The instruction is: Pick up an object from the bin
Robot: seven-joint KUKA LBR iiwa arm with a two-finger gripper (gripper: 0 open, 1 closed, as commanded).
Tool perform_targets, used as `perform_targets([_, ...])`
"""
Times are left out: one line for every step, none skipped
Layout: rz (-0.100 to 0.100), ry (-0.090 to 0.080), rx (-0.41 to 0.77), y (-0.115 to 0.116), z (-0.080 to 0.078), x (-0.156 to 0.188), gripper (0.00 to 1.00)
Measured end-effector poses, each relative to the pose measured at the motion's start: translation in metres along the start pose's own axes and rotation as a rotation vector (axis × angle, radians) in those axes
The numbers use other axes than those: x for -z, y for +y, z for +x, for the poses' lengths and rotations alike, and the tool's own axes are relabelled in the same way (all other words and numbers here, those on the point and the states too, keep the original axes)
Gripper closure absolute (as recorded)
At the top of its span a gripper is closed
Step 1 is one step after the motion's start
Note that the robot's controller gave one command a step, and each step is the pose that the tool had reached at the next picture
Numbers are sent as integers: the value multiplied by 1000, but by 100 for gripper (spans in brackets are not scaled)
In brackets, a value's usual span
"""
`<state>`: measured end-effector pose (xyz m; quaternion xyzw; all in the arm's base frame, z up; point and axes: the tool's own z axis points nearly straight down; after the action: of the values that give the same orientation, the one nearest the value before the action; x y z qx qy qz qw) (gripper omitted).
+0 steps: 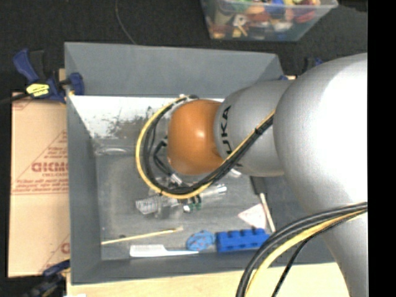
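Note:
My gripper (171,179) peeks out below the arm's orange cover, low over the middle of the bin floor. Just beneath it lie a crumpled clear plastic piece (148,205) and a small clear item with a green end (197,203), which also reaches under the arm. Closer to the front wall are a thin wooden skewer (142,235), a white flat stick (153,250), a blue round piece (199,240) and a blue toy brick (242,239).
A white-and-pink paper triangle (253,215) and a thin pale stick (267,210) lie at the right, partly under the arm. The arm and its cables cover the bin's centre and right. The left part of the floor is bare behind the skewer and the white flat stick.

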<state>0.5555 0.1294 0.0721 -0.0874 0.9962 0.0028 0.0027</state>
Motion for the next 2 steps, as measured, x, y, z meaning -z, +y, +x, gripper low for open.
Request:
perform_targets([0, 0, -1, 0, 0, 0, 100])
perform_targets([-1, -2, -1, 0, 0, 2, 100])
